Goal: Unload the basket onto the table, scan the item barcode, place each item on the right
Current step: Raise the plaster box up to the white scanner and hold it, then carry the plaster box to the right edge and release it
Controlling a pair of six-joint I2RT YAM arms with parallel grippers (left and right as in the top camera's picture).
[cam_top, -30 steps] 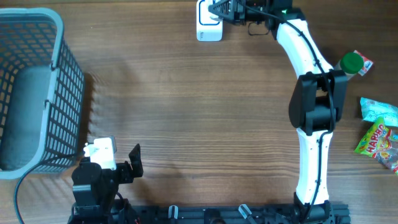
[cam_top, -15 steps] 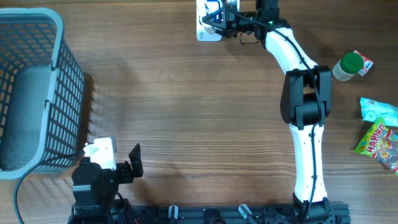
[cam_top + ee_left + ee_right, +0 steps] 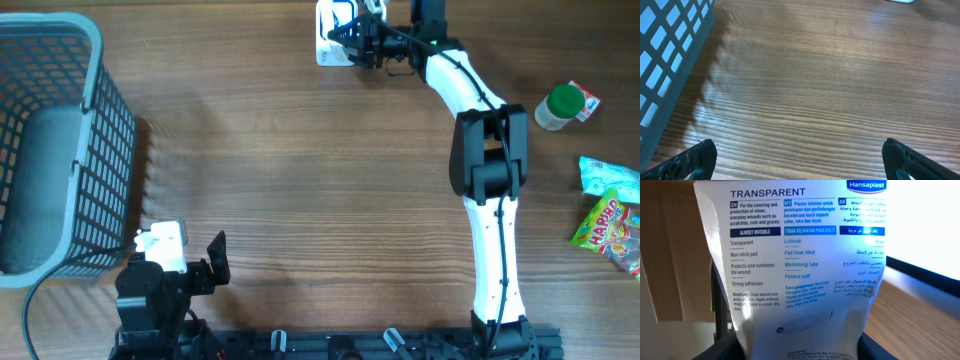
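A wooden table (image 3: 300, 150) fills the overhead and left wrist views, with a white device (image 3: 328, 52) at its far edge, partly cut off by the frame. Directly over that device, the right gripper (image 3: 356, 32) is clamped on a plaster packet (image 3: 805, 270). From overhead the packet is barely distinguishable from the device. The right wrist view shows its printed back; blue glare washes out the rightmost text column, the lower edge runs out of frame, and no barcode can be made out. Far from the device, at the near left corner, the left gripper (image 3: 800, 165) stands spread wide and holds nothing. Only its two fingertips (image 3: 700, 156) show in the left wrist view.
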